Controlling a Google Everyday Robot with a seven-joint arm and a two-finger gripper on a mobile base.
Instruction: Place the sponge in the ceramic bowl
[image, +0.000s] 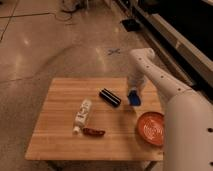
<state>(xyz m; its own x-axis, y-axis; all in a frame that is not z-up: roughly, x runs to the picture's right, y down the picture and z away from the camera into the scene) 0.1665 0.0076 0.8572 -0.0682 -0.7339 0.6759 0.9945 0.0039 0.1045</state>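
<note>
The bright-blue sponge (133, 98) hangs at the tip of my gripper (134, 94), well above the wooden table (60, 135), right of its middle. The white arm reaches down to it from the right. The ceramic bowl (151, 128), an orange-red dish with pale swirl lines, sits at the table's right edge, a short way in front of and right of the sponge. The arm's body hides part of the bowl's right side.
A black ribbed bar (109, 97) lies just left of the sponge. A white bottle (82, 114) and a dark red item (93, 132) lie nearer the table's middle. Cables and a blue cross mark (114, 51) are on the floor behind.
</note>
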